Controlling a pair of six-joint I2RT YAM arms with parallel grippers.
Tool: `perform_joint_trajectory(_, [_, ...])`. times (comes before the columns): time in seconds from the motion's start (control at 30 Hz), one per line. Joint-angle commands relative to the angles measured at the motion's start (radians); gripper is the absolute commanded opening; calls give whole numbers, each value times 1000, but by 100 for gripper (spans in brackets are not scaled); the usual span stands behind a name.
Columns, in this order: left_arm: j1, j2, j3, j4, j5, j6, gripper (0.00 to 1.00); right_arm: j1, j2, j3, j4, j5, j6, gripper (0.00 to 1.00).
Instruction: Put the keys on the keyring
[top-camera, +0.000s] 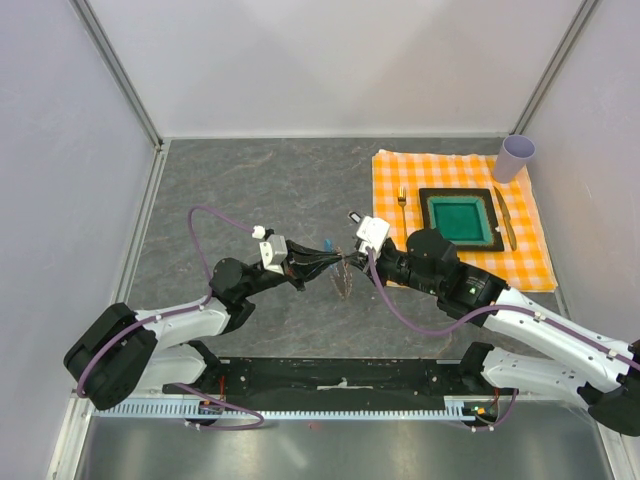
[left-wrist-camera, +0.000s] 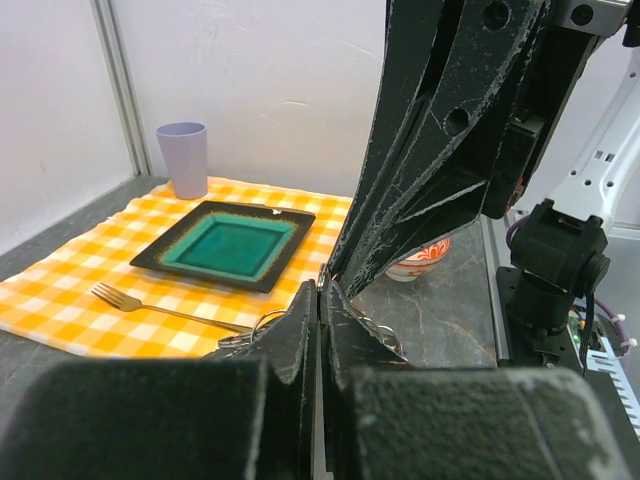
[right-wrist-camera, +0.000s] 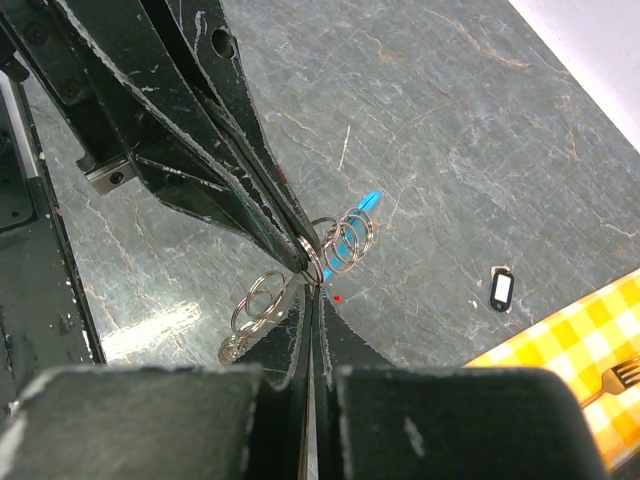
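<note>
Two closed grippers meet at one link of the keyring (right-wrist-camera: 345, 240), which appears lifted off the table (right-wrist-camera: 480, 130).

Risks: the wire is thin and both sets of tips crowd the same spot. A pull by one arm against the other could twist the link out of a pinch and drop the chain. Jaws pressed flat may also hold a split ring shut where a key must enter.

Left gripper (right-wrist-camera: 303, 258): jaws fully together, pinching a ring of the keyring.

Right gripper (right-wrist-camera: 314, 292): jaws fully together, tips touching the same link from the opposite side. Whether they clamp the wire or only rest on it cannot be told.

Blue piece (right-wrist-camera: 366, 205): projects past the keyring's far rings.

Key: not identifiable. A red speck (right-wrist-camera: 338, 297) shows just beside the keyring, and a black-and-white fob (right-wrist-camera: 501, 288) lies well apart from it.
</note>
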Motion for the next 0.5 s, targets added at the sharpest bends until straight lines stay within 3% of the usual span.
perform_joint_trajectory(0.0, [1, -8, 27, 306, -58, -33, 2, 1, -3, -21, 36, -59, 48, 0])
perform_joint_trajectory(0.27, [-13, 31, 36, 362, -46, -85, 2, 1, 20, -46, 135, -40, 85, 0])
perform_joint_trajectory(0.37, [-16, 26, 30, 368, -69, -85, 2, 1, 8, -77, 179, -25, 111, 10])
perform_joint_trajectory(0.47, [-16, 23, 27, 369, -85, -81, 2, 3, -7, -87, 180, -20, 123, 12])
